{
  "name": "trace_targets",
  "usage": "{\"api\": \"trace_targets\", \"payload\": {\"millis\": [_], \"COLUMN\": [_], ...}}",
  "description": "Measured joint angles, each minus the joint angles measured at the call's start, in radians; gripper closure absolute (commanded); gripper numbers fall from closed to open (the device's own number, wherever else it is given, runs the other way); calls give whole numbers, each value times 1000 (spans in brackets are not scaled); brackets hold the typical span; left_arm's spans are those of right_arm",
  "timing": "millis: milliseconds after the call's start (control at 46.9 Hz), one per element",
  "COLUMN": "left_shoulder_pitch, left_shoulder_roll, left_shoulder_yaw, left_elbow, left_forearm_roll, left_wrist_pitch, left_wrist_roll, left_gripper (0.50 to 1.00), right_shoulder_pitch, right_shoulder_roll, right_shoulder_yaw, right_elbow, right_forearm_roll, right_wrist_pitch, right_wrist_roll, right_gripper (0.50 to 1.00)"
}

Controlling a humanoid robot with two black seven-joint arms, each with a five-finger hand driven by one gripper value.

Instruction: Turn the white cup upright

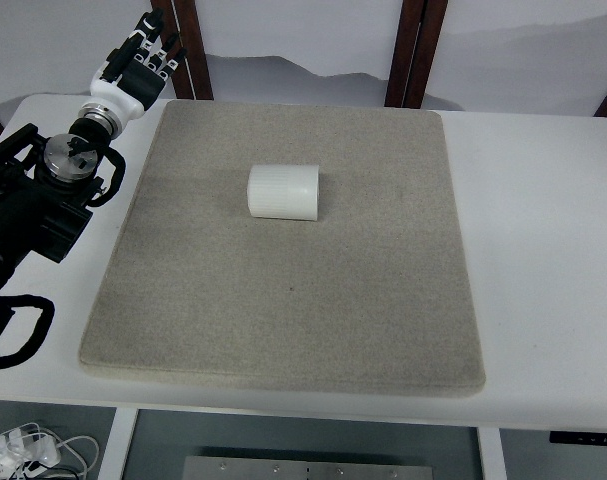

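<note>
White cup (283, 191) lies on its side just above centre of frame, on the grey mat (283, 320), well apart from the left hand (141, 62), which sits at upper left w/ fingers relaxed, loosely spread, holding nothing. Right arm not in view. Cup looks light, stiff plastic w/ ribbed wall, prob. rolls easily, so best to pinch across the ribbed sides near the rim, then tip upright.

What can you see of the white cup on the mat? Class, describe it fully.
The white cup lies on its side in the far middle part of the grey mat, its long axis running left to right. It looks like ribbed white plastic, with a smoother band at its right end. Only the mat touches it; the left hand is well off at the far-left corner.
</note>
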Motion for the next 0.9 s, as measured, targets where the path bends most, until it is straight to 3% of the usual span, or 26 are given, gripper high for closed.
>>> {"api": "trace_targets", "payload": {"millis": [704,896], "left_shoulder_pitch": [-9,3], "left_shoulder_roll": [14,15], "left_shoulder_yaw": [0,1], "left_elbow": [1,2], "left_forearm_roll": [-2,1], "left_wrist_pitch": [-1,-79], "left_wrist_roll": [0,-11], "left_gripper": [504,504], "right_shoulder_pitch": [0,0], "right_shoulder_roll": [0,0], "right_shoulder_yaw": [0,0], "right_elbow": [0,0], "right_forearm_roll": [0,0], "right_wrist_pitch": [0,0], "right_wrist_roll": [0,0], "right_gripper": [548,548]}}
